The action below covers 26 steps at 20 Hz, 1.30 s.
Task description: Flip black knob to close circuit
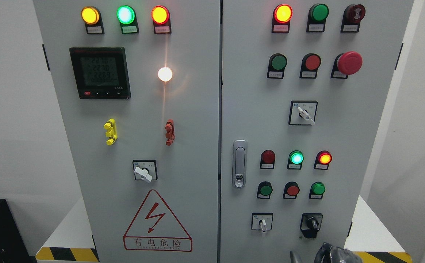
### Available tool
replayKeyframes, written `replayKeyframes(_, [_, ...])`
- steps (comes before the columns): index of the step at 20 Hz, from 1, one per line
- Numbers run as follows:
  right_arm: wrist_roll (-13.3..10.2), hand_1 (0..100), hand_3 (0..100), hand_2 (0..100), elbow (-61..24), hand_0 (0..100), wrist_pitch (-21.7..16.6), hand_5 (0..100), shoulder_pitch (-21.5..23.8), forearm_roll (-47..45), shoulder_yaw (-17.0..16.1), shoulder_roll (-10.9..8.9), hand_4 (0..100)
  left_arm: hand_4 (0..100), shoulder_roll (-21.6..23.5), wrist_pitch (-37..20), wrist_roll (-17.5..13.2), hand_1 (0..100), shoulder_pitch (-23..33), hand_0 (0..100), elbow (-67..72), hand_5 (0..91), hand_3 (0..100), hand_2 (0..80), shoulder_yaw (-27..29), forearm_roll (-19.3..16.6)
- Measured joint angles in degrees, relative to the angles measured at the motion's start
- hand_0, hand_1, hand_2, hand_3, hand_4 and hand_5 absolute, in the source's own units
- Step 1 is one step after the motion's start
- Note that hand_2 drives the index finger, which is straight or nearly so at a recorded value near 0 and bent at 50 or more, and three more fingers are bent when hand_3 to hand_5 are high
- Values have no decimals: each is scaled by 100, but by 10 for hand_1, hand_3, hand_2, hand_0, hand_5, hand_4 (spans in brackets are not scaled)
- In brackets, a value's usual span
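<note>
Task item: black rotary knob switch on black square bezel, lower right corner of the grey steel two-door control cabinet, right door. Knob lever reads approx. vertical; whether that is open or closed ckt pos. cannot be told.

Robot hand, dark, glossy, shows at bottom edge just below the knob, not touching it. Only its top is in frame: finger spread cannot be told, nothing seen held. Arm entry side is not visible either, so left/right is undetermined. Judgement: hand is staged under the knob so that a short upward reach brings fingers onto the lever; approach step, flip not yet done.

Layout rationale (judgement): indicators sit at top of each door for eye-level reading; selectors sit low for hand reach; silver latch handle is at right door's left edge, beside the seam.

Count, left door:
- pilot lamps, top row: 3 (amber, green, orange-red), all lit
- white lamp: 1, lit
- digital meter, black: 1
- terminal blocks: 2 (1 yellow, 1 red)
- white-lever selector: 1
- red hazard triangle label: 1

Count, right door:
- white-lever selectors: 2
- black knob: 1
- red mushroom e-stop: 1
- remaining round lamps/pushbuttons: 11
</note>
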Motion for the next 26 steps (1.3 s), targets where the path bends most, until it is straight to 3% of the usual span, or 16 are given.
replayKeyframes(8, [-244,179,634,397,-517,0,-190,555,596,-1873,130,-12,612,0,0,0,0,556,0,120,0,0,0,0,0,0])
replayKeyframes(14, [-252,156,430,249,-833,0,-215,358,1066,-3498,180,-26,419,0,0,0,0,556,0,120,0,0,0,0,0,0])
replayKeyframes(15, [-136,123,332,171,-875,0,-248,224,1141,-3798,185,-30,300,0,0,0,0,556,0,120,0,0,0,0,0,0])
replayKeyframes(16, [13,115,325,167,-914,0,-292,208,1225,-4078,188,-34,293,0,0,0,0,556,0,120,0,0,0,0,0,0])
replayKeyframes(18, [376,75,218,79,-977,0,-470,84,1363,-4596,189,-42,172,0,0,0,0,556,0,120,0,0,0,0,0,0])
replayKeyframes(21, [722,42,156,26,-1050,0,-669,14,1488,-5206,147,-48,95,0,0,0,0,556,0,120,0,0,0,0,0,0])
replayKeyframes(26, [992,36,76,0,-1114,0,-780,0,1570,-5732,83,-56,0,0,0,0,0,556,0,120,0,0,0,0,0,0])
